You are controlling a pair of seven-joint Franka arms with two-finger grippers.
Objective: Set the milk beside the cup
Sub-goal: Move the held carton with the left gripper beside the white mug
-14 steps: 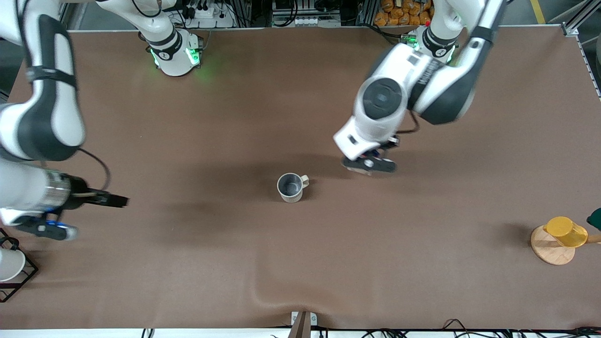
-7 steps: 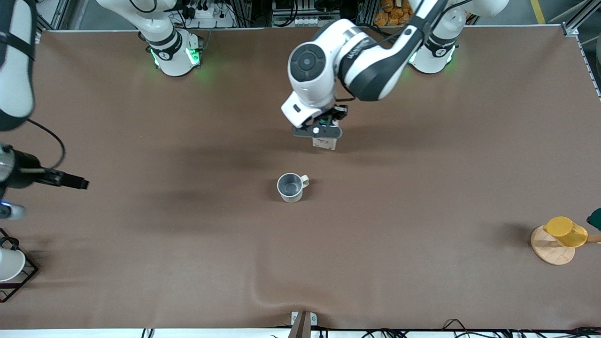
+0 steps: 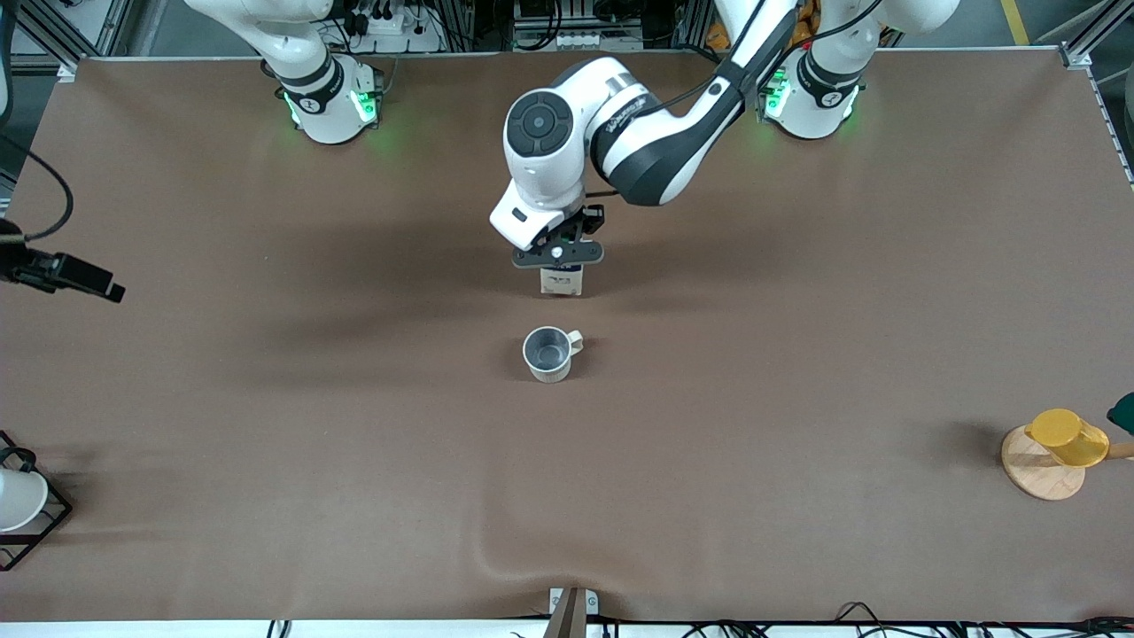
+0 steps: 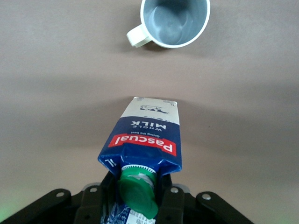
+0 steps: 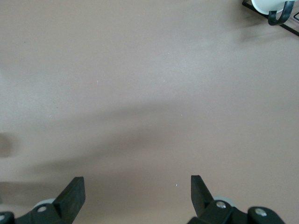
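In the front view the left gripper [image 3: 559, 257] held the milk [image 3: 562, 283] at twelve o'clock from the cup [image 3: 548, 354], in the left wrist view its fingers pinched the milk [image 4: 142, 147] near the cup [image 4: 174, 22], and in the right wrist view the right gripper [image 5: 135, 193] had its fingers wide over the bare table [image 5: 149, 84].

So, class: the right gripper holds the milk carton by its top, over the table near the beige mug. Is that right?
Not quite: it is the left gripper that holds the milk carton by its top, as the front view shows, the arm coming from the base on the right of the picture. The rest stands: it is over the table near the beige mug.
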